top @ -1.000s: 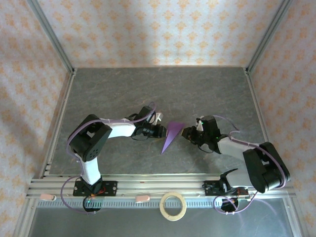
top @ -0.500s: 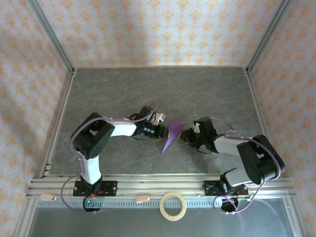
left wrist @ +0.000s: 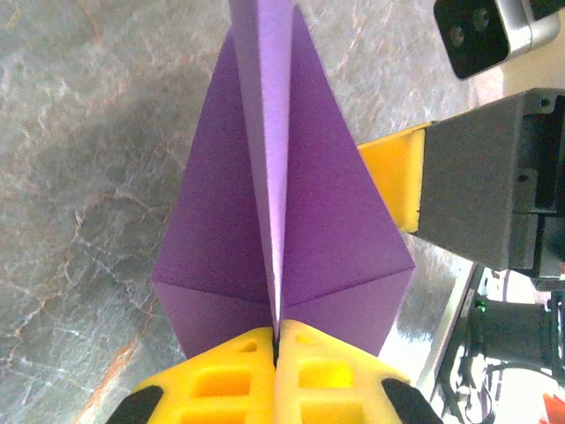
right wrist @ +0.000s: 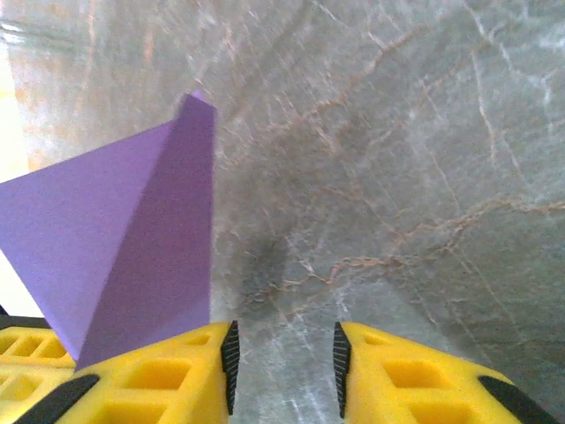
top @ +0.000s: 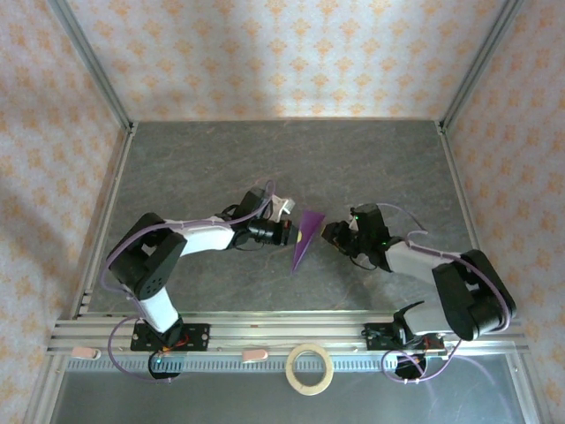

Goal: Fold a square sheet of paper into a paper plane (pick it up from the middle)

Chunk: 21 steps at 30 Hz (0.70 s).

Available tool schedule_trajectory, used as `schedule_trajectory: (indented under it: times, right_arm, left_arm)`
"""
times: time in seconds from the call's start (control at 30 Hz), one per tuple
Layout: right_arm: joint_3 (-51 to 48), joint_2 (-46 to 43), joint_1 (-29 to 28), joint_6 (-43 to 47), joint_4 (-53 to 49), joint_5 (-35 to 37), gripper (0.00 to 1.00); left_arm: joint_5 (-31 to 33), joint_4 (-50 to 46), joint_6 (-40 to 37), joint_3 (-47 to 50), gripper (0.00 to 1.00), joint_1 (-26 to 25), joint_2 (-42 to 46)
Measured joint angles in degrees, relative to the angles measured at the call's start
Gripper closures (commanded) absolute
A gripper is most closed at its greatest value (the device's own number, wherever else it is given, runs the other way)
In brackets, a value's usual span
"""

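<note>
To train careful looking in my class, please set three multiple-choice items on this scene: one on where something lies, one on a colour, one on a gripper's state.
1. Where is the tape ring?
A. against the back wall
B. between the two grippers
C. at the near edge, in front of the grey table

2. What colour is the paper plane?
A. purple
B. green
C. white

3. The left gripper is
A. wide open
B. shut on the plane's ridge
C. holding the tape ring

Answers: C, the top view shows the ring below the table's front edge; A, the folded sheet is purple in every view; B, the left wrist view shows the yellow fingers pressed together on the ridge.
</note>
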<state>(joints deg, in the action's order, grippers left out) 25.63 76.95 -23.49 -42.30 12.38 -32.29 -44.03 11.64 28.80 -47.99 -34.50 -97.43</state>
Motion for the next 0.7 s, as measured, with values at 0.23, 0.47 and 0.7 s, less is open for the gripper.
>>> schedule_trajectory:
  times: [0.23, 0.47, 0.7]
  right_arm:
    - [1.68, -2.73, 0.00, -0.13, -4.11, 0.90, 0.61]
    - [2.49, -6.73, -1.46, -2.21, -5.33, 1.07, 0.59]
    - [5.99, -4.83, -6.43, -4.61, -4.52, 1.07, 0.58]
  left_arm:
    - [6.16, 0.17, 0.04, 0.48, 1.00, 0.00, 4.31]
    - [12.02, -3.43, -0.46, 0.17, 1.00, 0.00, 4.74]
    - [17.20, -7.74, -1.36, -0.28, 1.00, -1.46, 5.99]
